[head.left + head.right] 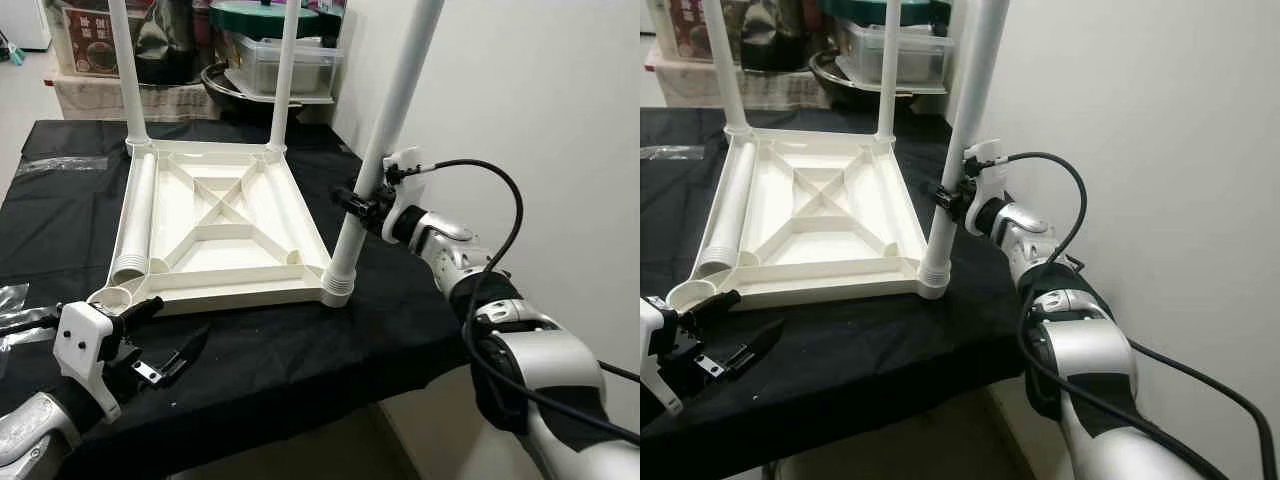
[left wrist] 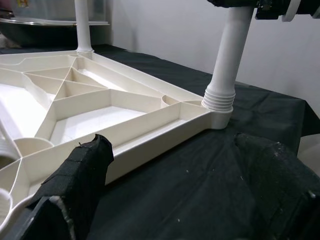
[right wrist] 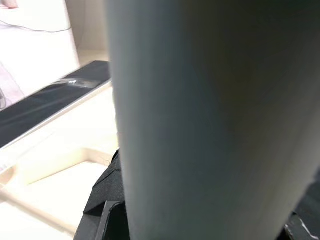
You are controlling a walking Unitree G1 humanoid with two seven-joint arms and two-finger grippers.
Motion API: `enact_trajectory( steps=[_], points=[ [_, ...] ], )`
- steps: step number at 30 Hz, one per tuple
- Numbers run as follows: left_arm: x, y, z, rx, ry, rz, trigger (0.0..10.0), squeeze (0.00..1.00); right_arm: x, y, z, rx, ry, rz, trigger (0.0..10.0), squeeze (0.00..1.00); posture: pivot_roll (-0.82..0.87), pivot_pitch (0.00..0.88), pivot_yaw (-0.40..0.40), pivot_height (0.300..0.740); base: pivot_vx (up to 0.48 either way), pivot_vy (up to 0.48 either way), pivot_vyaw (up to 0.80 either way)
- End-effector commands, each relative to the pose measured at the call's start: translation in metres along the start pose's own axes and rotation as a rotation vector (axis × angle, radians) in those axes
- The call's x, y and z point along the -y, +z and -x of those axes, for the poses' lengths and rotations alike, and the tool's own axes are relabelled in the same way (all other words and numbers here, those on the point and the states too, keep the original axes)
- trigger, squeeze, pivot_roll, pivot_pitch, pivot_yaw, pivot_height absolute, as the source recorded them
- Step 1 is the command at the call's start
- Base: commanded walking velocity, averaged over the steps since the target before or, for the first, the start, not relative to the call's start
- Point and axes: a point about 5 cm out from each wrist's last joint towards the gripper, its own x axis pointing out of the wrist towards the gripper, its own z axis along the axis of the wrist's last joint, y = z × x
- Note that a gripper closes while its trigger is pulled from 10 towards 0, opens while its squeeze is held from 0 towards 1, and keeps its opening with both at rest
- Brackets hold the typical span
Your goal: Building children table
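Gripping: the right gripper [image 1: 362,205] is clenching around the near right leg [image 1: 388,130], partway up its white tube.
Near right leg: it is standing upright in the near right corner socket of the tabletop [image 1: 222,222], its ribbed base sitting in that corner.
Tabletop: the white plastic top is lying upside down on a black cloth [image 1: 300,360], showing its cross-braced ribs.
Far legs: the far left leg [image 1: 125,70] and the far right leg [image 1: 284,75] are standing upright in the two far corners.
Loose leg: a fourth leg [image 1: 135,215] is lying flat inside the tabletop along its left edge, its ribbed end pointing near.
Near left corner: this socket [image 1: 112,297] is sitting open with no leg in it.
Left gripper: the left gripper [image 1: 165,340] is hovering just above the cloth by the near left corner, fingers [image 2: 82,175] spread apart and holding nothing.
Background: storage boxes [image 1: 270,60] are sitting beyond the far edge.
Right side: a white wall [image 1: 540,110] is running alongside.
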Motion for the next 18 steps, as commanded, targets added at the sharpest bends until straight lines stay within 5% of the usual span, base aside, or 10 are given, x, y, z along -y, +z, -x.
enact_trajectory(
  steps=[1,2,3,4,5,10,12,18],
  points=[
    [0.002,0.001,0.001,-0.006,-0.014,-0.006,10.0,0.00,0.008,-0.015,0.004,-0.099,-0.096,0.012,0.0,0.00,0.18,0.000,-0.207,0.740,0.000,0.000,0.00],
    [0.003,0.000,0.001,-0.006,-0.014,-0.003,10.0,0.00,0.014,-0.031,0.007,-0.169,-0.287,-0.029,0.0,0.00,0.18,0.000,-0.202,0.740,0.000,0.000,0.00],
    [0.003,0.000,0.001,-0.006,-0.014,-0.003,10.0,0.00,0.014,-0.031,0.007,-0.169,-0.287,-0.029,0.0,0.00,0.18,0.000,-0.202,0.740,0.000,0.000,0.00],
    [0.003,0.000,0.000,-0.005,-0.015,0.003,10.0,0.00,0.014,-0.066,0.015,-0.294,-0.621,-0.074,0.0,0.00,0.16,0.000,-0.186,0.740,0.000,0.000,0.00],
    [0.003,0.000,-0.001,-0.004,-0.016,0.005,10.0,0.00,0.011,-0.077,0.018,-0.325,-0.708,-0.096,0.0,0.00,0.16,0.000,-0.186,0.740,0.000,0.000,0.00],
    [0.005,0.000,-0.004,-0.001,-0.026,0.012,10.0,0.00,-0.015,-0.090,0.008,-0.333,-0.739,-0.146,0.0,0.00,0.16,0.000,-0.180,0.740,0.000,0.000,0.00],
    [0.006,0.000,-0.007,0.004,-0.035,0.014,10.0,0.00,-0.045,-0.093,-0.008,-0.330,-0.704,-0.166,0.0,0.00,0.16,0.000,-0.186,0.740,0.000,0.000,0.00],
    [0.005,0.000,-0.006,0.006,-0.031,0.013,10.0,0.00,-0.070,-0.085,-0.023,-0.314,-0.634,-0.174,0.0,0.00,0.17,0.000,-0.204,0.740,0.000,0.000,0.00]
  ],
)
